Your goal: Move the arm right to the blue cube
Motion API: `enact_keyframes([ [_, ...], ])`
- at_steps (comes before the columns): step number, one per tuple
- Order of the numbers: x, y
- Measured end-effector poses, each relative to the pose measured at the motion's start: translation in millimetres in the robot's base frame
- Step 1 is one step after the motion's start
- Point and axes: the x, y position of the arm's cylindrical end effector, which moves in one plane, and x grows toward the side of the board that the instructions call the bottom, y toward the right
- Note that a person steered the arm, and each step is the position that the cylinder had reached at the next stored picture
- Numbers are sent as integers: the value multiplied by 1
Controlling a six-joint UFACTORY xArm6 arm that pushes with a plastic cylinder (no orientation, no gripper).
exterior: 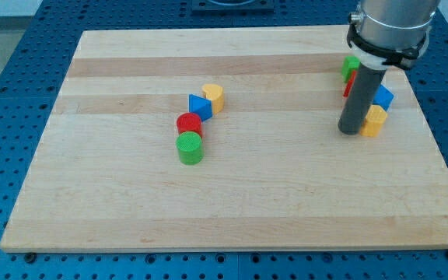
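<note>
The blue cube (383, 97) sits near the view's right edge of the wooden board (232, 194). My tip (351, 131) rests on the board just to the view's left of it and slightly lower, touching or almost touching a yellow block (375, 120). The rod partly hides a red block (348, 85) behind it. A green block (351, 65) lies above that one.
Near the board's middle a chain of blocks runs diagonally: a yellow block (214, 97), a blue triangular block (199, 106), a red cylinder (189, 124) and a green cylinder (190, 147). A blue perforated table surrounds the board.
</note>
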Motion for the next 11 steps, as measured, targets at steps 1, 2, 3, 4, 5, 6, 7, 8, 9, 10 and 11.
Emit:
enact_keyframes([
  [1, 9, 10],
  [2, 13, 21],
  [3, 19, 28],
  [4, 50, 31],
  [5, 51, 76],
  [6, 5, 120],
  [7, -31, 124],
  [8, -57, 117],
  [9, -59, 112],
  [10, -57, 101],
  [11, -51, 98],
])
